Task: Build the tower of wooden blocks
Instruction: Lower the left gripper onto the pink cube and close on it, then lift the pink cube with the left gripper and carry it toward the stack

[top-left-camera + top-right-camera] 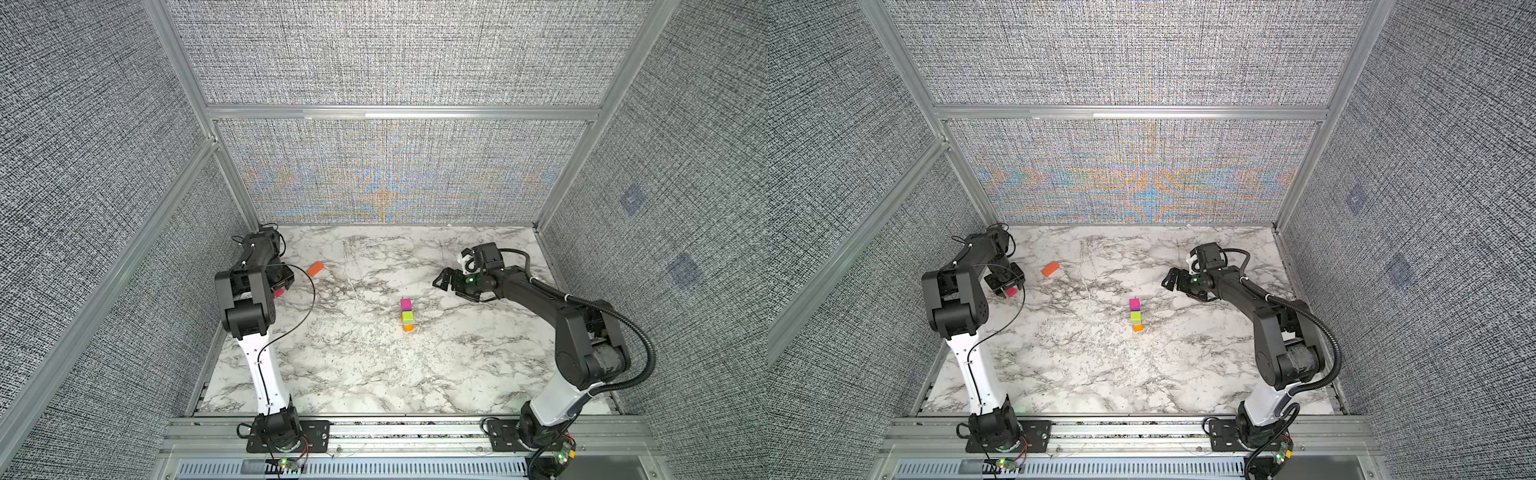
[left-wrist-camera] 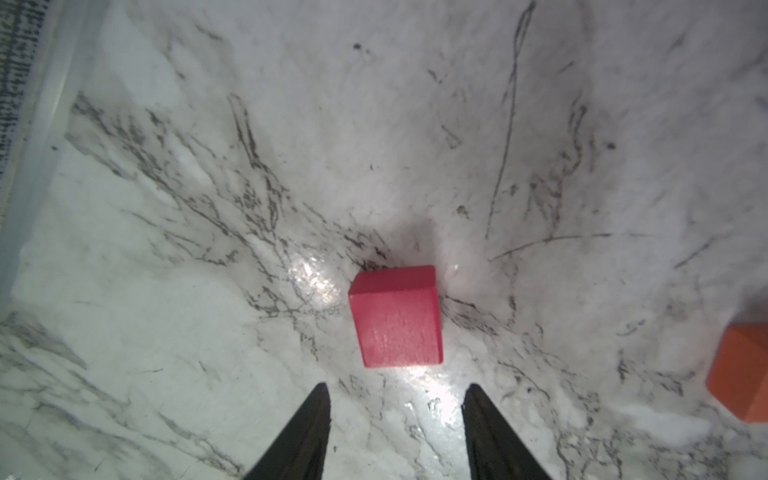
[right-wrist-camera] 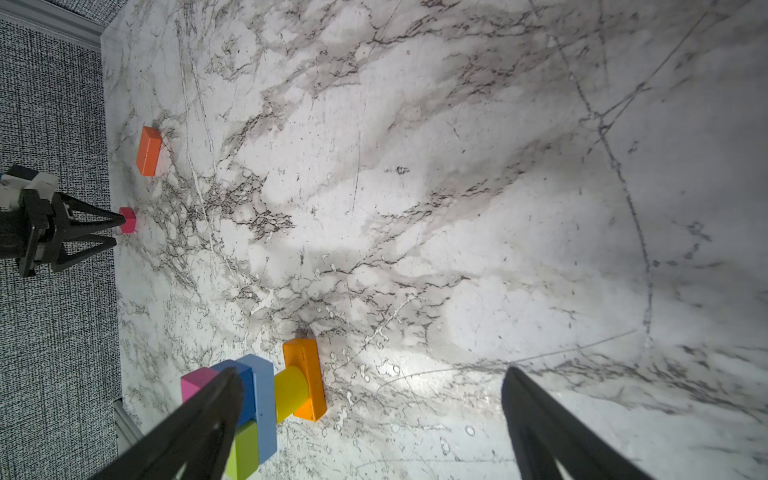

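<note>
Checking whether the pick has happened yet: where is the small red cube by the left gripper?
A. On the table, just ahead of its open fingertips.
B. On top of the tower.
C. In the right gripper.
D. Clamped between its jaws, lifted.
A: in the left wrist view the red cube sits on the table just beyond the left gripper, whose jaws stand apart with nothing between them.

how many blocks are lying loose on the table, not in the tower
2. A red-orange slab lies flat near the left gripper, on its side toward the middle. A pinkish-red cube sits just ahead of that gripper's open tips, untouched. The arms may hide more.
</note>
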`<act>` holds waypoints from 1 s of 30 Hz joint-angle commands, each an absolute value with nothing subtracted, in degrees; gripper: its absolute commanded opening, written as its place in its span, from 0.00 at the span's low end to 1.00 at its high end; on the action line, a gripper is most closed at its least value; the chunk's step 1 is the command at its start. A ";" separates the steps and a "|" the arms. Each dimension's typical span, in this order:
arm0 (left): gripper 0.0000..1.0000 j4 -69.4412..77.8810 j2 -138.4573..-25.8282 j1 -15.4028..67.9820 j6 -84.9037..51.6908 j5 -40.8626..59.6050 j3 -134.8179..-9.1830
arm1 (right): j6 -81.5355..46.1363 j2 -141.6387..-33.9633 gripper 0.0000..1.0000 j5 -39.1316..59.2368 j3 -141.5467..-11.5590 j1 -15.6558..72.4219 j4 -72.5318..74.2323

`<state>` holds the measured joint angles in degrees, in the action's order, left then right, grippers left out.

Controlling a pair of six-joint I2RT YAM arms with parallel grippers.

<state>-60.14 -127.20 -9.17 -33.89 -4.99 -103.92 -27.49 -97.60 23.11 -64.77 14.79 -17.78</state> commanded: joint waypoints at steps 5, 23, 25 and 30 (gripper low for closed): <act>0.54 -61.01 -129.02 -9.71 -33.22 -6.06 -106.40 | -27.25 -97.92 0.99 23.39 -65.04 14.78 -17.95; 0.46 -59.55 -131.44 -10.16 -34.01 -5.80 -106.56 | -27.17 -99.18 0.99 23.29 -65.84 14.78 -18.42; 0.44 -59.33 -131.48 -10.17 -34.01 -5.76 -106.60 | -27.08 -99.24 0.99 23.21 -65.93 14.77 -18.52; 0.38 -58.90 -131.40 -10.20 -33.86 -5.80 -106.61 | -27.07 -99.65 0.99 23.21 -66.09 14.77 -18.61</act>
